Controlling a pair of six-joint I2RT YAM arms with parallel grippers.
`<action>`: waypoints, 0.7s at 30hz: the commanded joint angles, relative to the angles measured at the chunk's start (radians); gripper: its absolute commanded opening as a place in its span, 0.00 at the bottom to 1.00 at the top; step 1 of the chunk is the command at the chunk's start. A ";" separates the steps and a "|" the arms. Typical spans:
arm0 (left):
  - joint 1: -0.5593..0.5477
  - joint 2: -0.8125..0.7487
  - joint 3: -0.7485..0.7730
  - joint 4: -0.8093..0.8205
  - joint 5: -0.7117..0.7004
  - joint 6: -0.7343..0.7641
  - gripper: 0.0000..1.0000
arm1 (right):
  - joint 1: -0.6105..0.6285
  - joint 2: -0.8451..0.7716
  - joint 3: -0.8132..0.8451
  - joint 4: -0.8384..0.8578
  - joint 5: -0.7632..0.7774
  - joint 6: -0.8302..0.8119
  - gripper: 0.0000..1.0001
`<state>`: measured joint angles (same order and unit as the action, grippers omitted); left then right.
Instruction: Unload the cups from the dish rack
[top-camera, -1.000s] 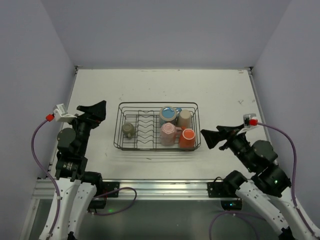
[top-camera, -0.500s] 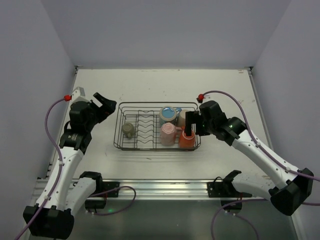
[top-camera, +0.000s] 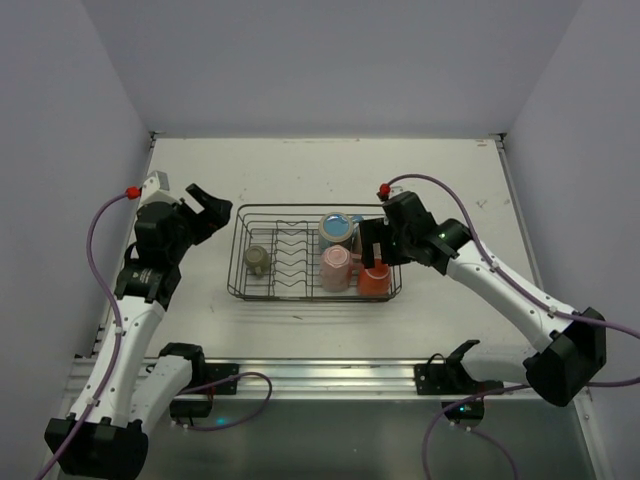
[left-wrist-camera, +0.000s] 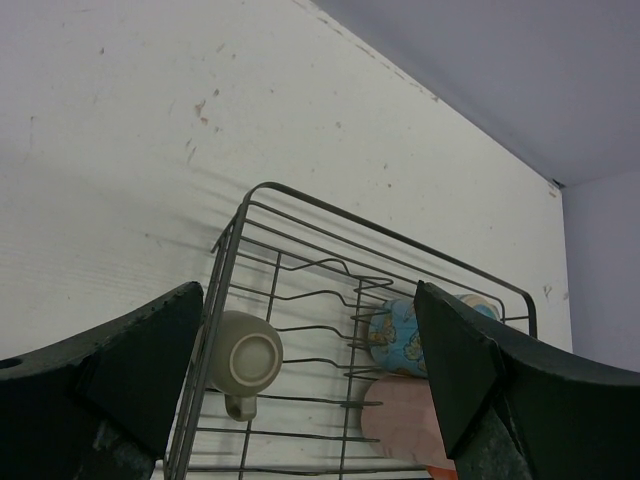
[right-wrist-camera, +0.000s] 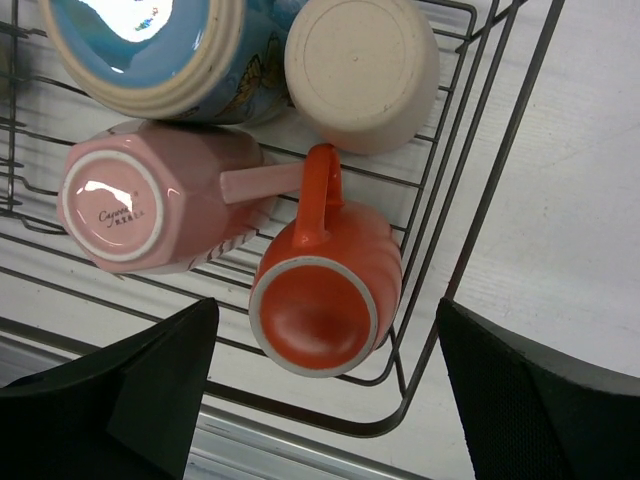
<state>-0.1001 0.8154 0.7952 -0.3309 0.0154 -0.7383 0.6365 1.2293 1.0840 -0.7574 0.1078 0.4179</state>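
right gripper (top-camera: 374, 252): swinging out from its folded rest near the base, reaching over the right end of the dish rack (top-camera: 243, 215), then edging left and settling above the orange mug (top-camera: 375, 281), fingers spread either side of it | left gripper (top-camera: 200, 210): coming down from its rest by the base, moving out to hover just beyond the rack's left end

Crowding at the right end of the rack (top-camera: 300, 207), room lying open at its left

The orange mug (right-wrist-camera: 325, 300) is sitting tight in the rack's near right corner, its handle touching the pink mug (right-wrist-camera: 150, 205); the blue mug (right-wrist-camera: 150, 50) and beige mug (right-wrist-camera: 360, 65) are blocking the far side. Upright dividers (top-camera: 292, 250) are fencing off the middle, and the olive mug (left-wrist-camera: 245, 360) is standing alone beyond them.
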 joint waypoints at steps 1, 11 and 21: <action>0.005 0.002 0.038 0.001 0.027 0.028 0.90 | 0.018 0.029 0.036 -0.020 -0.023 -0.025 0.91; 0.004 0.005 0.048 0.004 0.037 0.033 0.90 | 0.037 0.082 0.010 -0.025 -0.013 -0.022 0.89; 0.005 0.018 0.052 0.010 0.047 0.034 0.90 | 0.042 0.133 0.027 -0.059 -0.029 -0.028 0.86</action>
<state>-0.1001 0.8303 0.8009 -0.3305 0.0345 -0.7361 0.6697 1.3479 1.0851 -0.7963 0.1005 0.4057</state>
